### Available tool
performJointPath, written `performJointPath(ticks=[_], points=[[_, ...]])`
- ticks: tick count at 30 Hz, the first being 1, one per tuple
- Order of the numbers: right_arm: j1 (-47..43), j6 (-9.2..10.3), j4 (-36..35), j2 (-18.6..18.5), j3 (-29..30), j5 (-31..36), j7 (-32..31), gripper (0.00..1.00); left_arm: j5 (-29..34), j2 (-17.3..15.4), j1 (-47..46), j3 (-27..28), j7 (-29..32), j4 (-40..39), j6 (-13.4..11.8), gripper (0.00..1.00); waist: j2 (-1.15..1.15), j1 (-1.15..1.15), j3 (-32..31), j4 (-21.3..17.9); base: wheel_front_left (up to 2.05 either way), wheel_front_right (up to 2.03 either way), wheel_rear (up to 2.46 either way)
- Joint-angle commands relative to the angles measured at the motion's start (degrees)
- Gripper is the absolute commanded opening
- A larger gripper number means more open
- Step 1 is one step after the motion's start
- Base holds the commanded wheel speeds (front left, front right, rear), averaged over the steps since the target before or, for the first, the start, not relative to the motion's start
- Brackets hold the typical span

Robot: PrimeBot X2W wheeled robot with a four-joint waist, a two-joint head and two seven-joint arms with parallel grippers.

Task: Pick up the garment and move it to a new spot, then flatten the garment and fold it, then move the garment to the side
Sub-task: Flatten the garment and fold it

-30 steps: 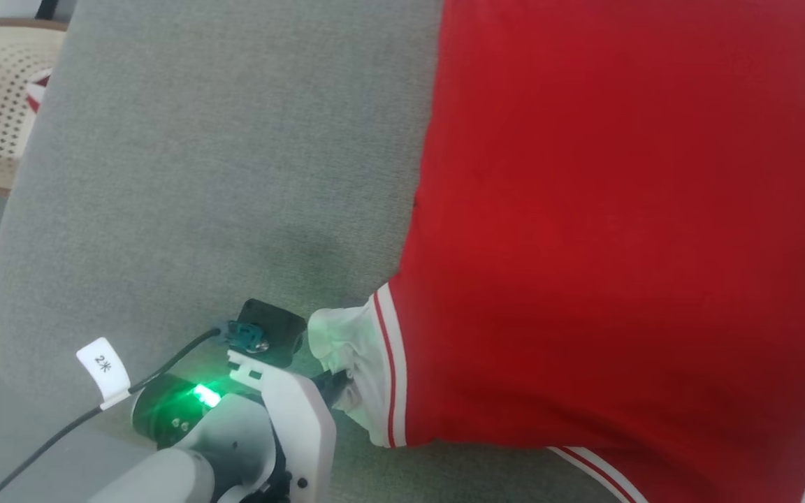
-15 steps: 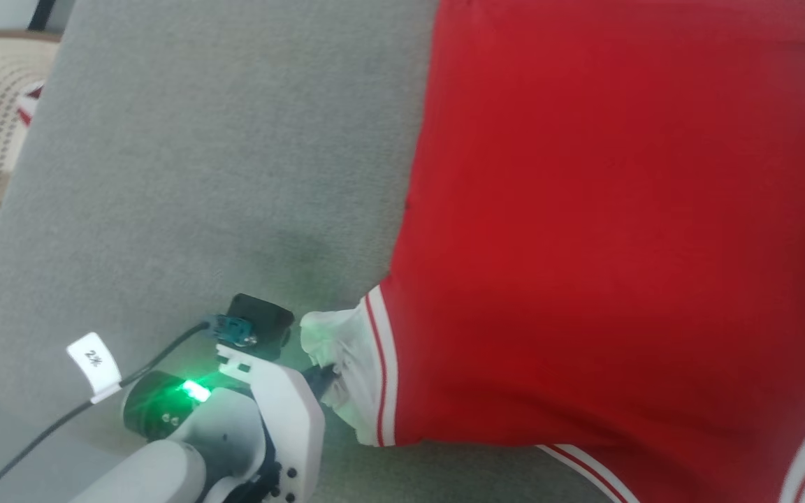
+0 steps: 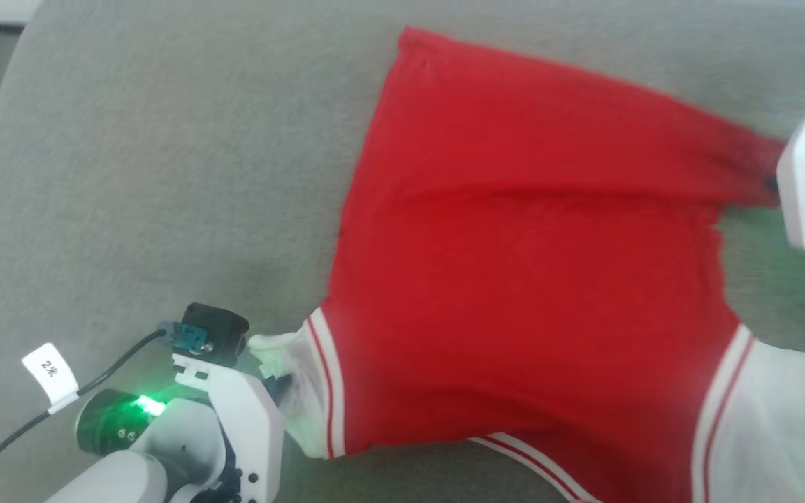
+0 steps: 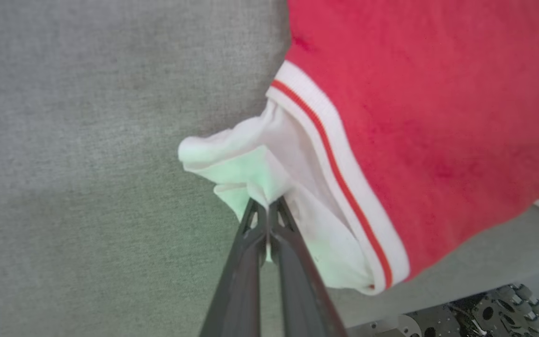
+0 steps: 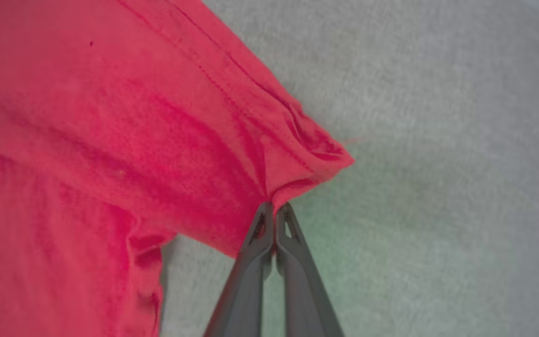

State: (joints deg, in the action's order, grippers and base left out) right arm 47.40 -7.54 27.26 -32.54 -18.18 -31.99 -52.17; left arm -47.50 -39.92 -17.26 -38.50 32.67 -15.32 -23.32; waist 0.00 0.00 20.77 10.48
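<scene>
The garment (image 3: 514,279), a red jersey with white sleeves and red-white trim, lies spread on the grey padded surface, plain red side up. My left gripper (image 3: 280,383) is at the lower left, shut on the bunched white sleeve (image 4: 255,173); its fingers (image 4: 246,262) pinch the sleeve's edge. My right gripper (image 3: 771,183) is at the right edge, shut on a red hem corner (image 5: 316,159) of the garment (image 5: 110,140), which is pulled taut toward it. The other white sleeve (image 3: 759,426) lies at the lower right.
The grey padded surface (image 3: 151,195) runs wide to the left of the garment. A black cable with a white tag (image 3: 49,374) trails from my left wrist. The robot's base (image 4: 484,316) shows below the surface's near edge.
The head camera has shifted, bringing the garment's far hem and my right gripper into view. The left gripper keeps its hold on the white sleeve. The basket at the left has mostly left the picture.
</scene>
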Motion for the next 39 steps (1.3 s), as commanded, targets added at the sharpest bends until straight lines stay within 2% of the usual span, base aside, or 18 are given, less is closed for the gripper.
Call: performJointPath(ticks=[1,6,14,19,23,24,25,26,31,39], points=[[-2.48,0.10,-2.30,-0.44,0.18,-0.98,-0.51,0.00,-0.68,-0.49,0.73,0.31,0.00,-0.26,-0.24,0.00,0.00,0.00,-1.66,-1.80,0.00,0.00,0.00],[-14.97,0.10,-16.04,-2.48,3.55,-4.50,-2.99,0.00,-0.69,-1.54,1.82,0.67,0.38,-0.85,-0.70,0.00,0.00,0.00,-3.27,-3.92,0.00,0.00,0.00],[-36.90,0.10,-33.94,-0.63,12.09,-4.83,-9.26,0.00,-1.01,-2.91,2.45,1.27,0.67,-2.04,-1.40,0.00,0.00,0.00,-4.07,-5.72,0.00,0.00,0.00],[-46.69,0.10,-38.79,3.63,16.56,-3.01,-10.08,0.00,-1.01,-2.76,2.46,1.13,0.60,-2.25,-1.40,0.00,0.00,0.00,-3.75,-5.97,0.00,0.00,0.00],[-50.02,0.10,-37.31,6.95,17.20,0.02,-7.93,0.00,-1.09,-2.47,2.07,1.08,0.53,-1.92,-1.17,0.00,0.00,0.00,-3.42,-6.08,0.00,0.00,0.00],[-50.08,0.10,-36.59,7.29,17.05,1.23,-6.84,0.31,-1.20,-2.33,1.99,1.08,0.47,-1.84,-1.08,0.00,0.00,0.00,-3.34,-6.12,0.00,0.00,0.00],[-49.96,0.11,-35.96,7.66,16.81,1.93,-6.03,0.92,-1.24,-2.27,1.89,1.07,0.44,-1.77,-0.99,0.00,0.00,0.00,-3.29,-6.14,0.00,0.00,0.00],[-49.83,0.11,-35.33,8.22,16.75,2.33,-5.48,1.00,-1.27,-2.27,1.80,1.05,0.41,-1.65,-0.90,0.00,0.00,0.00,-3.27,-6.18,0.00,0.00,0.00],[-48.38,0.12,-36.93,7.94,17.43,2.03,-4.82,1.00,-1.34,-2.11,1.64,0.99,0.18,-1.39,-0.76,0.00,0.00,0.00,-3.26,-6.34,0.00,0.00,0.00],[-44.65,0.09,-47.14,6.75,20.00,-0.55,-6.54,1.00,-1.13,-1.72,1.54,0.54,-0.06,-1.17,-0.54,0.00,0.00,0.00,-3.22,-5.85,0.00,0.00,0.00]])
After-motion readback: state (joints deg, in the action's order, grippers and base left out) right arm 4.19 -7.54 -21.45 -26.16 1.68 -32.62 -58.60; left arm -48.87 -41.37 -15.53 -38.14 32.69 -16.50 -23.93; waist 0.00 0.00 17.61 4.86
